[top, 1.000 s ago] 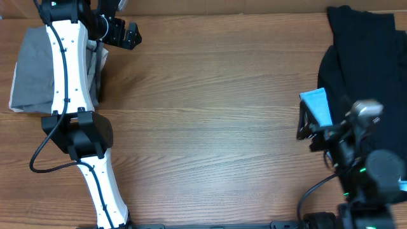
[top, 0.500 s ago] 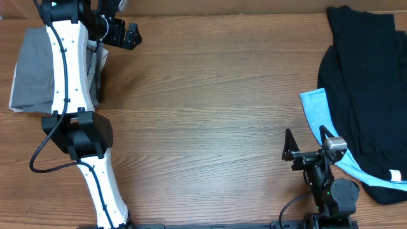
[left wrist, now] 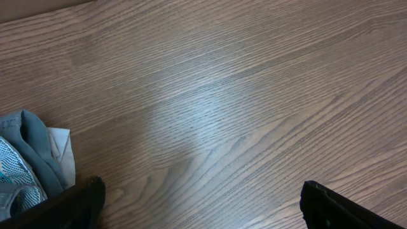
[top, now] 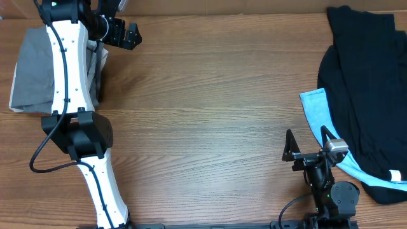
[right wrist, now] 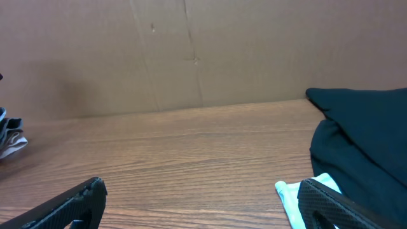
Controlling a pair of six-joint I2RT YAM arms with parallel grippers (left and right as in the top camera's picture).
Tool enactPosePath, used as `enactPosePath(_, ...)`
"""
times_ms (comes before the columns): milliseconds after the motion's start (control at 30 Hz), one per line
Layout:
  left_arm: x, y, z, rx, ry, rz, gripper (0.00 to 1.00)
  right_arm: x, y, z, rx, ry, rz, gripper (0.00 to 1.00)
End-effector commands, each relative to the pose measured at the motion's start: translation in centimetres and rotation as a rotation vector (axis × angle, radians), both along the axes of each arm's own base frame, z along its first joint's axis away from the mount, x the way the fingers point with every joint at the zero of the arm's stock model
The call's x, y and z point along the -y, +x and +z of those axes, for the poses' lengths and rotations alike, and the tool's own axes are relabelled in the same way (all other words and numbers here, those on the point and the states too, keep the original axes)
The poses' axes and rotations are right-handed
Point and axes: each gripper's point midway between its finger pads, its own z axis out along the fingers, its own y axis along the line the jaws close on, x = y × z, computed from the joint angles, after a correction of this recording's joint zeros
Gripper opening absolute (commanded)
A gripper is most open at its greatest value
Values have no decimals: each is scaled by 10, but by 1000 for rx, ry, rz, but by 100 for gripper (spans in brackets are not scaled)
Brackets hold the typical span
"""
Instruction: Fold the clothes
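Wooden table (top: 210, 114): bare across the whole centre.

Black garments (top: 362, 70): unfolded heap filling the right edge of the frame, top to lower right.

Left arm (top: 67, 63): reaches from lower left up to the upper left corner, crossing over the stack there.

Grey shorts (top: 28, 70): upper left of the overhead frame, lying as a compact flat rectangle partly under the left arm. A pale strip of a cream-white garment (top: 13, 94) shows along its right side. The left wrist view catches a grey fabric edge with mesh lining at lower left, probably the same stack.

Light-blue garment (top: 316, 105): right of centre, tucked under the black heap.

Left gripper (top: 127, 33): just right of the stack, fingers spread wide, nothing between them, only bare wood below.

Right gripper (top: 307, 143): lower right, fingers apart, empty, just left of the light-blue cloth.

Step, as I judge it: the shorts look fully folded and put down, and both arms are clear of them. The next move calls for pulling the left arm back without catching the stack.

Versus 1.0 s ago: the right arm has dropped from over the light-blue garment to the lower edge. There is almost no change over the last 0.5 s. Left arm and shorts are unchanged.
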Motion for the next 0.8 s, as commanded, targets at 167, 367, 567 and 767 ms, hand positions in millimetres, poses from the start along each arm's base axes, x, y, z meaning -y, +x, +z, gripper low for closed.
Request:
enactPosePath(167, 1, -1, 20, 43, 0, 8, 100, 3, 0, -2, 4, 3, -15, 100)
enactPosePath(367, 1, -2, 26, 54, 1, 7, 100, 3, 0, -2, 4, 3, -15, 100)
enactPosePath(567, 34, -22, 69, 126, 10, -53, 100, 3, 0, -2, 4, 3, -15, 100)
enactPosePath(767, 80, -85, 98, 154, 4, -149, 100, 3, 0, -2, 4, 3, -15, 100)
